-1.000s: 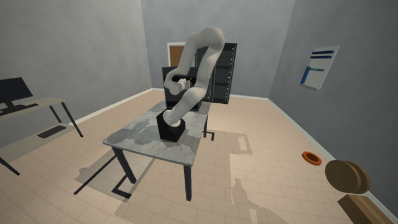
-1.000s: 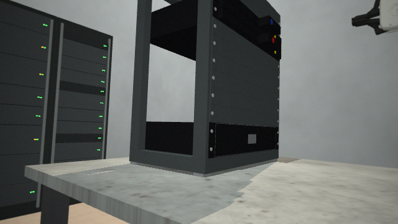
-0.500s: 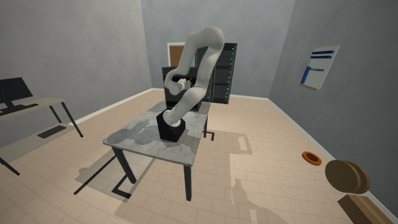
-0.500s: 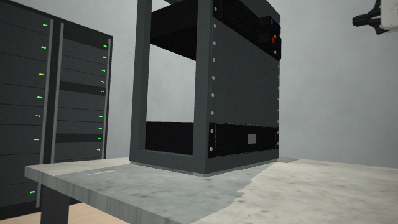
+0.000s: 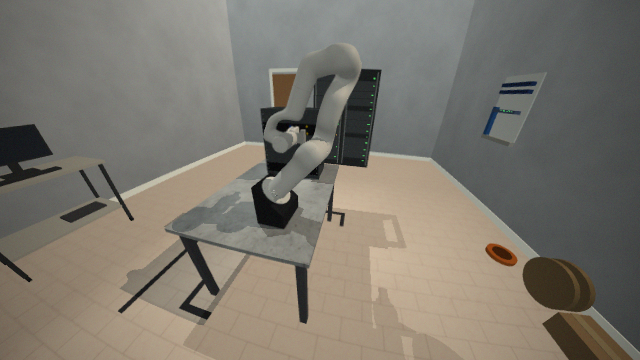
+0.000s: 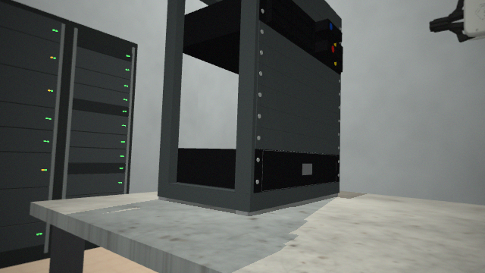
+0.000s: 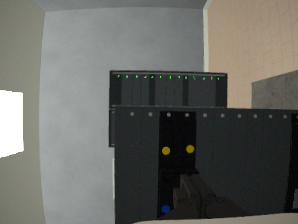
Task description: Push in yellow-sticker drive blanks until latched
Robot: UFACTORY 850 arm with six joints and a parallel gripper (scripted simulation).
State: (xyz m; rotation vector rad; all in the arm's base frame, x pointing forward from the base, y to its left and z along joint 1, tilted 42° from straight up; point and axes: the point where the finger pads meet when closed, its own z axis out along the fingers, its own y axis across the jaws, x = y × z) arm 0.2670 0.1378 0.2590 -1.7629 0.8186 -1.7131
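The dark rack [image 6: 258, 110] stands on the marble table [image 6: 341, 235], its front face turned towards my gripper. Near its top a block of drive blanks [image 6: 329, 45] juts out a little from the front. They carry a blue sticker [image 6: 330, 26], a red sticker [image 6: 333, 48] and two yellow stickers [image 6: 335, 64]. The wrist view is rotated and shows two yellow stickers [image 7: 165, 151] [image 7: 190, 148] and a blue one [image 7: 165, 209]. My gripper [image 6: 436, 26] is shut and empty. It hangs in the air well in front of the rack, at about the height of the blanks, and touches nothing.
A tall server cabinet with green lights [image 6: 64, 125] stands on the floor behind the table. The arm's black base [image 5: 274, 204] sits on the table in front of the rack. A desk with a monitor [image 5: 30, 165] stands at the left wall.
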